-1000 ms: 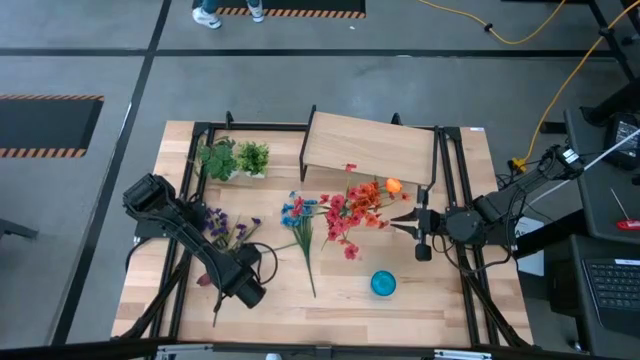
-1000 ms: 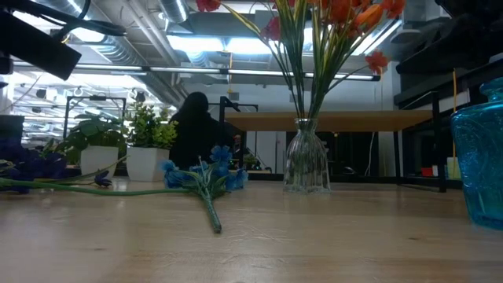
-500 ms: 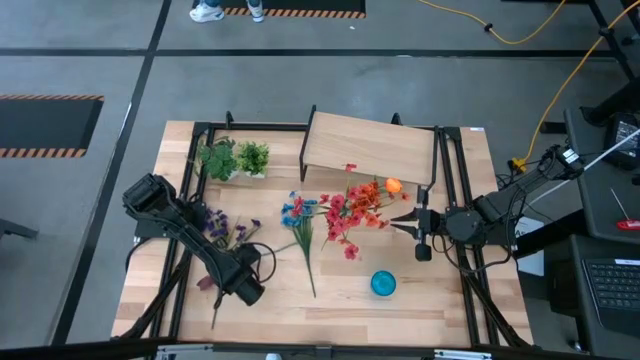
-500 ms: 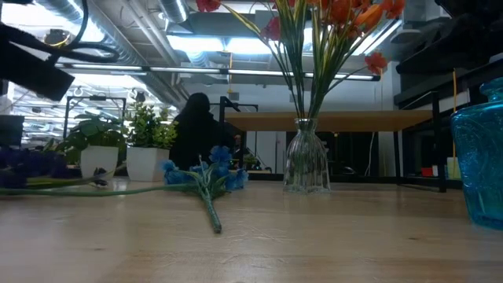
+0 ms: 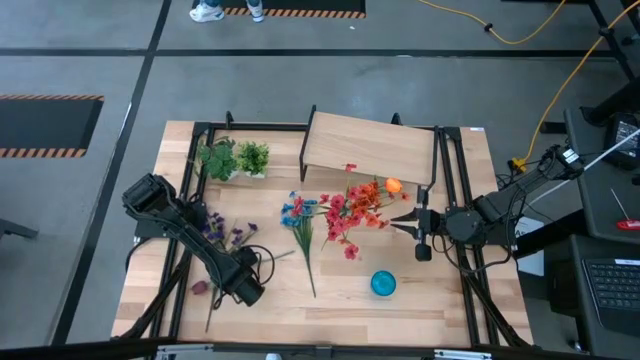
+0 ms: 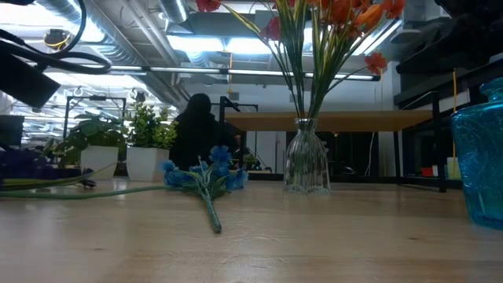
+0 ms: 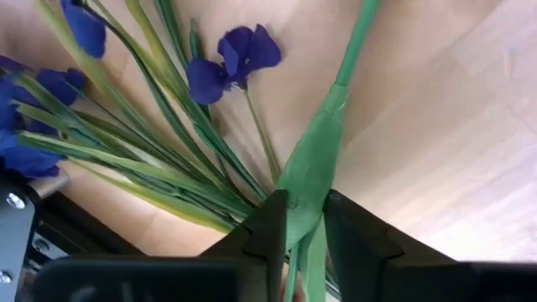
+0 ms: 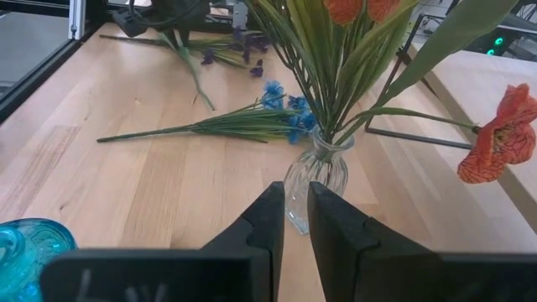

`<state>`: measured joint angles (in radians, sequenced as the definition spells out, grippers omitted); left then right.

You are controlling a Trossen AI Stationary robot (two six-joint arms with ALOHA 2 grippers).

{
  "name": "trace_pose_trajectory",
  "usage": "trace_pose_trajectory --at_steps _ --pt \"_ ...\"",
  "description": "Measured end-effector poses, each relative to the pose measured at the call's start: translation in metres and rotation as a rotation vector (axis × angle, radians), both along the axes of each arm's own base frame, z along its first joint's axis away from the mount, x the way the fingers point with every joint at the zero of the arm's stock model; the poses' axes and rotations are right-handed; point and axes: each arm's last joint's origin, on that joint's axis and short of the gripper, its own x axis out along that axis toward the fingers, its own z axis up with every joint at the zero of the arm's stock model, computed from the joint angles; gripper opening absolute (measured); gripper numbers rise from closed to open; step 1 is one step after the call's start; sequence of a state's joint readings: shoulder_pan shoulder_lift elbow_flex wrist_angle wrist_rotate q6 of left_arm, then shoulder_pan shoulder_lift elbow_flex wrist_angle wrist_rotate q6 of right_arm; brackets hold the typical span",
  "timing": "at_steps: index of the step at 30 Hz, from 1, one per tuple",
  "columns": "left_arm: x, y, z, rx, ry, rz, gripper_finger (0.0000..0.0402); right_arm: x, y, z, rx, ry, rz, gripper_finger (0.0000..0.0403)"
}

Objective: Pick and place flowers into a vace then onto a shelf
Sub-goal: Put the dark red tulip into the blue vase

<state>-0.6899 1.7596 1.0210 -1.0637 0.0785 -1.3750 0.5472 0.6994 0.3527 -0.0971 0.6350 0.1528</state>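
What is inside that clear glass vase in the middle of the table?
The glass vase holds green stems of red and orange flowers, fanning upward. Whether it holds water cannot be seen.

A clear glass vase [image 6: 306,165] holding red and orange flowers [image 6: 330,23] stands on the wooden table [image 6: 314,236]; a blue-blossomed bunch [image 6: 206,177] lies left, a turquoise glass vessel [image 6: 481,157] near right.

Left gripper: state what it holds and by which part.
The left gripper is closing its fingers on the pink tulip by its green stem, below the blossom.
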Motion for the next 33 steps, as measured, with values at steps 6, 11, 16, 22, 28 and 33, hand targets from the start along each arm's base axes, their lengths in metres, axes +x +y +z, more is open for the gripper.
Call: trace_pose_trajectory --at_steps 6,11,16,22,28,33 --pt "0.0 0.0 0.0 -0.004 0.004 0.004 0.0007 0.0 0.0 0.0 0.0 0.0 0.0 0.0058" --pt "0.0 0.0 0.0 -0.001 0.005 0.01 0.0002 0.0 0.0 0.0 0.0 0.0 0.0 0.0058" --pt "0.001 -0.001 0.003 -0.005 0.003 0.0 0.0002 0.0 0.0 0.0 0.0 0.0 0.0 0.0058" --pt "0.008 -0.007 0.032 0.024 0.027 -0.028 0.0002 0.0 0.0 0.0 0.0 0.0 0.0 0.0058" --pt "0.022 -0.014 0.069 0.088 -0.074 -0.112 0.0002 0.0 0.0 0.0 0.001 0.0 0.0 0.0058" --pt "0.033 -0.017 0.089 0.15 -0.216 -0.22 0.0002 0.0 0.0 0.0 0.001 0.0 0.001 0.0058"
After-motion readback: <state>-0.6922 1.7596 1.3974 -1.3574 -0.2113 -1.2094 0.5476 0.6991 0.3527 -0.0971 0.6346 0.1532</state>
